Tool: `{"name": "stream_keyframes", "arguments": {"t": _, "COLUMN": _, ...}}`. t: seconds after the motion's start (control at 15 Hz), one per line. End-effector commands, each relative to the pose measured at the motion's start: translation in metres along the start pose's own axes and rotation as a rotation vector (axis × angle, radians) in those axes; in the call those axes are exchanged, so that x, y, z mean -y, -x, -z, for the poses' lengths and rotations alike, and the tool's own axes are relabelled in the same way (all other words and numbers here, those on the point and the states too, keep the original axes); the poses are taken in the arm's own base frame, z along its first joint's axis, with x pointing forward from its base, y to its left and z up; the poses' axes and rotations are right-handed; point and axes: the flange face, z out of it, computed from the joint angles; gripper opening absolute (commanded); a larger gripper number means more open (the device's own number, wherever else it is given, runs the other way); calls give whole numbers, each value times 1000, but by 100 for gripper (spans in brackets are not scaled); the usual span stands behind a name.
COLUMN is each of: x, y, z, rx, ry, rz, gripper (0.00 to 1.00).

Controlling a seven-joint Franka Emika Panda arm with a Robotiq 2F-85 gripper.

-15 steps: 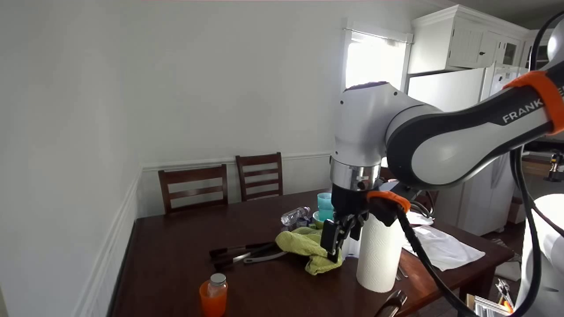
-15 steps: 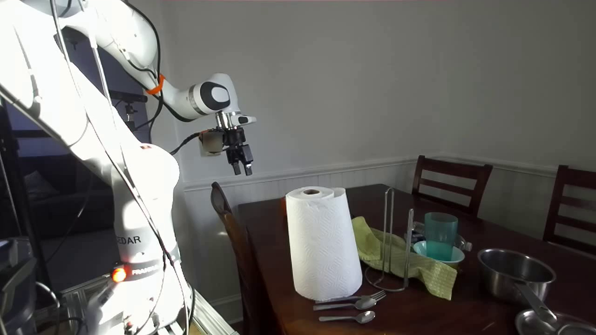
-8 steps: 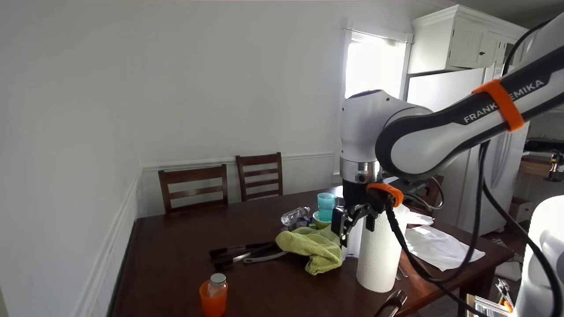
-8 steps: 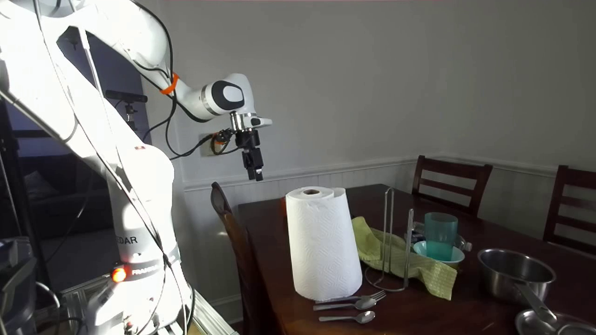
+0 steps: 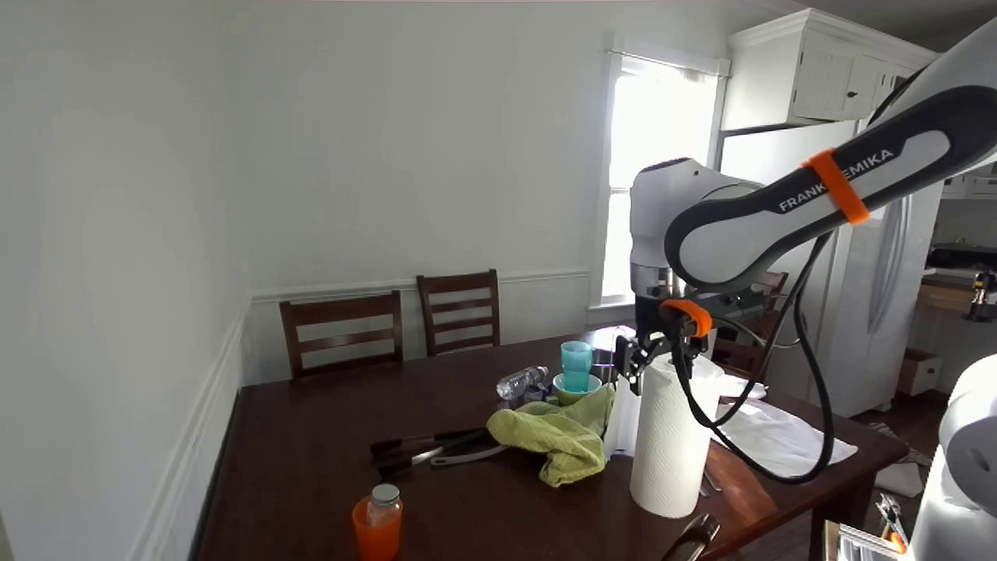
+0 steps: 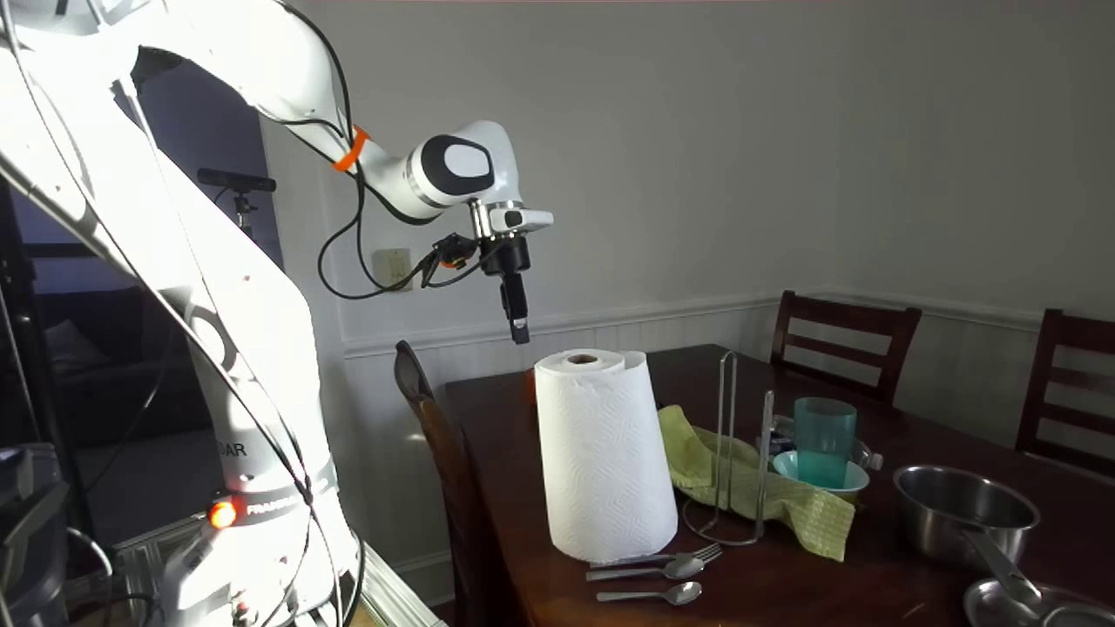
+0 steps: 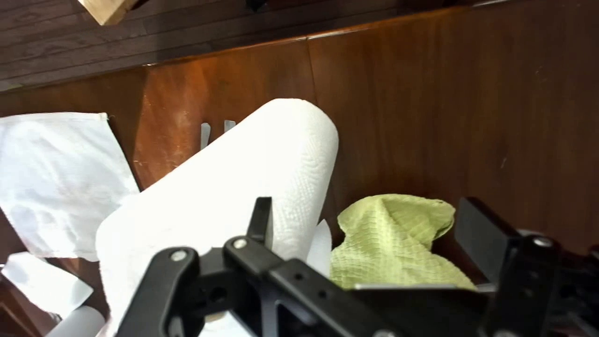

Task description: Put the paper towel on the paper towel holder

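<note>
The white paper towel roll [image 6: 605,461] stands upright on the dark table with a loose sheet at its side. It also shows in an exterior view [image 5: 670,452] and fills the left middle of the wrist view [image 7: 262,154]. The thin wire paper towel holder [image 6: 764,466] stands empty beside the roll, partly in front of the green cloth. My gripper [image 6: 520,335] points down above the table, at about the roll's top height and apart from it in that view. The wrist view shows the jaws [image 7: 369,224] wide open and empty, one finger overlapping the roll in the picture.
A green cloth [image 6: 749,475] lies behind the holder. Forks and spoons [image 6: 649,596] lie before the roll. A teal cup [image 6: 825,444] in a bowl and a metal pot [image 6: 967,514] stand beyond the holder. An orange cup [image 5: 378,534] and white cloth [image 5: 787,444] are also on the table.
The gripper has moved closer to the roll's top and has turned, so that its fingers now line up edge-on in an exterior view. The roll and holder have not moved.
</note>
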Motion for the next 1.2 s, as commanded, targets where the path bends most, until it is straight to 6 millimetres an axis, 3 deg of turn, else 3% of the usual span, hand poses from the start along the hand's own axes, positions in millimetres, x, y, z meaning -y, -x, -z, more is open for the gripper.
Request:
{"name": "stream_keyframes", "arguments": {"t": 0.0, "x": -28, "y": -18, "z": -2, "rx": -29, "ry": 19, "rz": -114, "gripper": 100}}
{"name": "stream_keyframes", "arguments": {"t": 0.07, "x": -18, "y": -11, "z": -2, "rx": -2, "ry": 8, "rz": -57, "gripper": 100}}
{"name": "stream_keyframes", "arguments": {"t": 0.2, "x": -27, "y": -16, "z": -3, "rx": -4, "ry": 10, "rz": -87, "gripper": 100}}
{"name": "stream_keyframes", "arguments": {"t": 0.53, "x": -27, "y": -16, "z": -3, "rx": -5, "ry": 11, "rz": -99, "gripper": 100}}
{"name": "stream_keyframes", "arguments": {"t": 1.13, "x": -90, "y": -35, "z": 54, "rx": -37, "ry": -50, "rz": -249, "gripper": 100}}
